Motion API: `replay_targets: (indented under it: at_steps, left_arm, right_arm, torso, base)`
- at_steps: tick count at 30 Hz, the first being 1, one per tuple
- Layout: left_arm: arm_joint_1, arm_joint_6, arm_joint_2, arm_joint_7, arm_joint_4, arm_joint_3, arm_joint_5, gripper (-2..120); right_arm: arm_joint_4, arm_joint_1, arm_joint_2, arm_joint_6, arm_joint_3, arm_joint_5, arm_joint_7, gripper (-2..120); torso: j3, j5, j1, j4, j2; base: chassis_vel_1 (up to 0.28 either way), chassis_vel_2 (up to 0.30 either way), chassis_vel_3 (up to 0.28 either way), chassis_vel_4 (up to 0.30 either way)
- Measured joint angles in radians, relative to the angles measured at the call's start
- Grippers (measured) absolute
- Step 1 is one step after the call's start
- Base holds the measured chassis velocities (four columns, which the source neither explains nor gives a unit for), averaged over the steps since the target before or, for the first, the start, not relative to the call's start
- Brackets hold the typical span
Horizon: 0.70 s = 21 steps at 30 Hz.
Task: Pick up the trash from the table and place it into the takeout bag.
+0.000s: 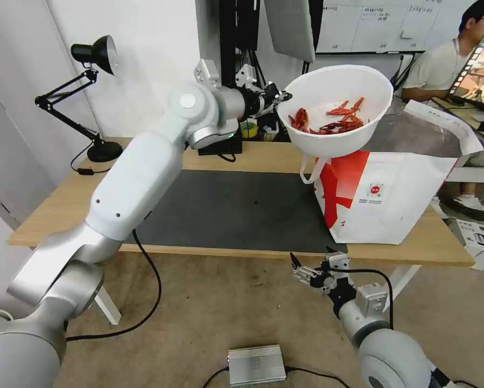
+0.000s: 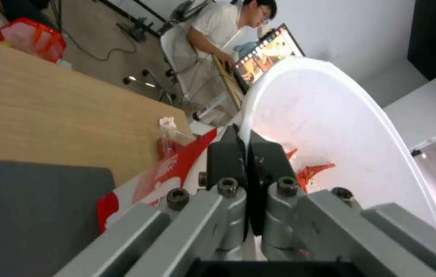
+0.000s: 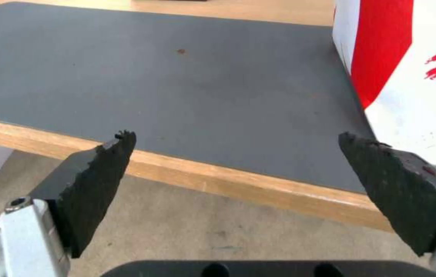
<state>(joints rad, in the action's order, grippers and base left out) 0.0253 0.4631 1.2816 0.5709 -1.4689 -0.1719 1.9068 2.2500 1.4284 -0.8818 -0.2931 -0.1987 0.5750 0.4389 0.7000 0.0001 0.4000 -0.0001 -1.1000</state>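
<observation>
My left gripper (image 1: pixel 282 97) is shut on the rim of the white round bowl (image 1: pixel 336 110), holding it in the air above the open takeout bag (image 1: pixel 384 199). Red shells (image 1: pixel 328 121) lie in the bowl's bottom. In the left wrist view the black pads (image 2: pixel 228 154) pinch the bowl's rim (image 2: pixel 251 115), with red shells (image 2: pixel 316 171) inside and the red-and-white bag (image 2: pixel 177 165) below. The bag stands on the right part of the table (image 1: pixel 252 156). My right gripper (image 1: pixel 313 260) is held open at the table's front edge, just above the table top's height, its fingers (image 3: pixel 100 181) wide apart with nothing between them.
A dark grey mat (image 1: pixel 231 207) covers the table's middle. A black desk lamp (image 1: pixel 93 97) stands at the back left. Cables and a silver box (image 1: pixel 256 365) lie on the floor. A person sits behind the bag at another desk.
</observation>
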Motion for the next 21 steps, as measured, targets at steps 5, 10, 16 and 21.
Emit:
replay_targets:
  at_steps: [5,10,16,21]
  left_arm:
    - [0.008,-0.016,0.017,0.000,0.022,-0.008,-0.003,0]
    - [0.021,-0.034,0.059,0.032,0.057,-0.014,-0.006,0]
    - [0.027,-0.037,0.091,0.054,0.082,-0.015,-0.010,0]
    - [0.040,-0.066,0.139,0.107,0.120,-0.016,-0.016,0]
  right_arm:
    - [0.000,0.000,0.000,0.000,0.000,0.000,0.000,100]
    - [0.000,0.000,0.000,0.000,0.000,0.000,0.000,100]
    - [0.000,0.000,0.000,0.000,0.000,0.000,0.000,100]
    - [0.000,0.000,0.000,0.000,0.000,0.000,0.000,100]
  torso:
    - [0.000,0.0000,0.000,0.0001,0.000]
    - [0.000,0.0000,0.000,0.0000,0.000]
    - [0.000,0.0000,0.000,0.0000,0.000]
    - [0.000,0.0000,0.000,0.0001,0.000]
  base:
    - [0.000,0.000,0.000,0.000]
    - [0.000,0.000,0.000,0.000]
    - [0.000,0.000,0.000,0.000]
    - [0.000,0.000,0.000,0.000]
